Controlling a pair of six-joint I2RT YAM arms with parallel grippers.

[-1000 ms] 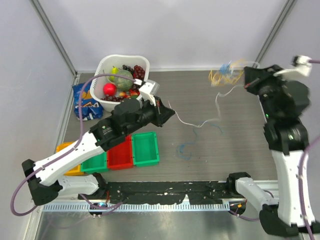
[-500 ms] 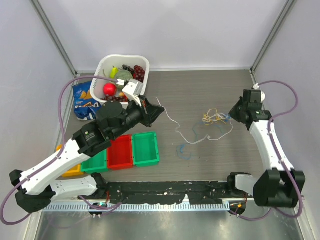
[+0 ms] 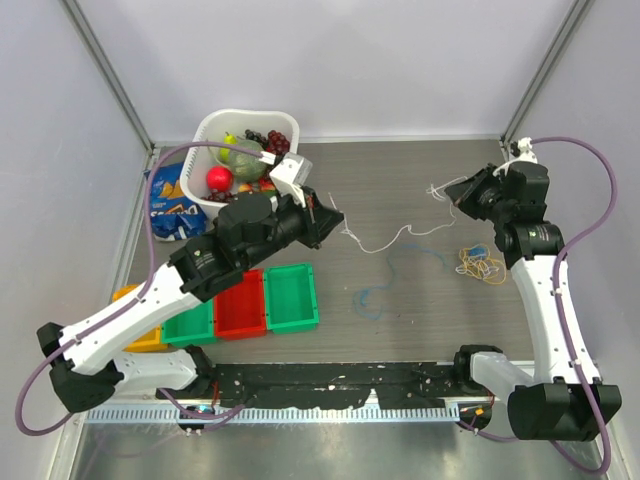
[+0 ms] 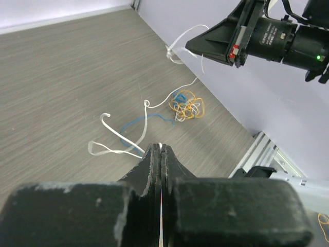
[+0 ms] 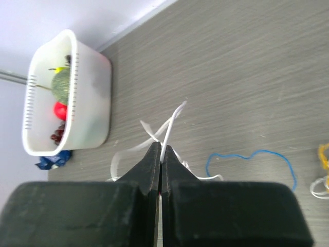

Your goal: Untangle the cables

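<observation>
From above, a grey wood-grain desk [image 3: 420,320] carries the cables. The left gripper [image 3: 338,217] reaches toward the middle of the desk, its jaws closed on one end of a thin white cable [image 3: 400,236]. This cable sags across the desk toward the right gripper [image 3: 452,190], whose jaws are pinched on its other end near the far right. A blue cable [image 3: 372,297] lies loose in curls below the white one. A small yellow-orange bundle [image 3: 482,264] with a bit of blue in it rests apart, near the right arm. At the far left stands a white basket [image 3: 215,125] of fruit, with a blue snack bag [image 3: 165,205] beside it. A row of green, red and yellow bins [image 3: 291,297] sits near the left arm.

The left wrist camera shows its jaws pressed together on the white cable [image 4: 121,150], which loops over the desk and rises to the right gripper [image 4: 190,46]. The yellow-orange bundle [image 4: 187,104] lies beyond, with the blue cable [image 4: 138,121] trailing from near it.

The right wrist camera shows its jaws shut tight on the white cable [image 5: 171,127], which hangs above the desk. The blue cable [image 5: 247,154] curves on the desk to the right. The basket [image 5: 97,103] stands at the left.
</observation>
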